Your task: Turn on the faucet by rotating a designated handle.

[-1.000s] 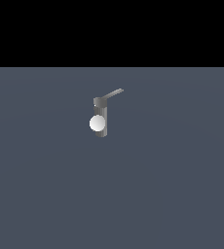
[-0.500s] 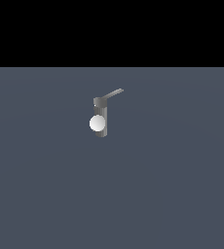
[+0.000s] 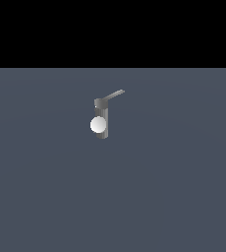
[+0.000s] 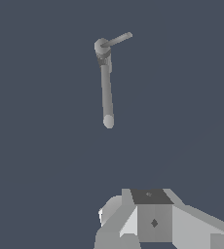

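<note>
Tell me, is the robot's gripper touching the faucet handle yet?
Apart. The wrist view shows bare floor between the gripper and the handle.

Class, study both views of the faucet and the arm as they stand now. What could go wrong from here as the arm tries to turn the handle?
1. The handle is a thin bar; a slightly off approach could slip past it.
2. The white ball sits on the faucet below the handle; the arm might bump it instead.
3. The gripper sits apart from the faucet, so alignment is hard to confirm.
</note>
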### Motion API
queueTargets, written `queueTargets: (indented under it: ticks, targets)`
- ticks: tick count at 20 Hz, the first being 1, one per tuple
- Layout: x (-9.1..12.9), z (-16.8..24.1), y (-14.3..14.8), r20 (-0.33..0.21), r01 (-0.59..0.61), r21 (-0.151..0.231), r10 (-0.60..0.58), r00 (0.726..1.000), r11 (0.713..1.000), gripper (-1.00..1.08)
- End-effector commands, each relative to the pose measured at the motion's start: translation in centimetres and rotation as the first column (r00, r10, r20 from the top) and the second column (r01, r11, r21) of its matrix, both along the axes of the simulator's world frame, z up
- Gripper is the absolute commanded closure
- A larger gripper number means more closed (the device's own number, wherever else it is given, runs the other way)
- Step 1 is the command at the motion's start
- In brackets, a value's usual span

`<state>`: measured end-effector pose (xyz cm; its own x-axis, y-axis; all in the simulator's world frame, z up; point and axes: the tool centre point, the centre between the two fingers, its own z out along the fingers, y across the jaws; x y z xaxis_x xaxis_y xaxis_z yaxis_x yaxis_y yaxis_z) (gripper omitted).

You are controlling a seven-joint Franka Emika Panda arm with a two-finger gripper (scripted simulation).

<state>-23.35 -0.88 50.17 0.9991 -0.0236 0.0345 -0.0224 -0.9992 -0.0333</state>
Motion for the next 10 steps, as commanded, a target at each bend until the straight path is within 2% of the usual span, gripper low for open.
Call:
queueTargets:
  ticks: [1,6,10]
  targets:
    - [0.9,-0.1,0.0,-0.003,0.029,0.006,-0.029,1.0,1.0,1.08]
    - [3.6,-0.6,0.0,-0.011,0.113,0.022,-0.113,0.994,0.993,1.08]
    - [6.5,-1.3,-0.1,-0.021,0.205,0.036,-0.204,0.979,0.978,1.08]
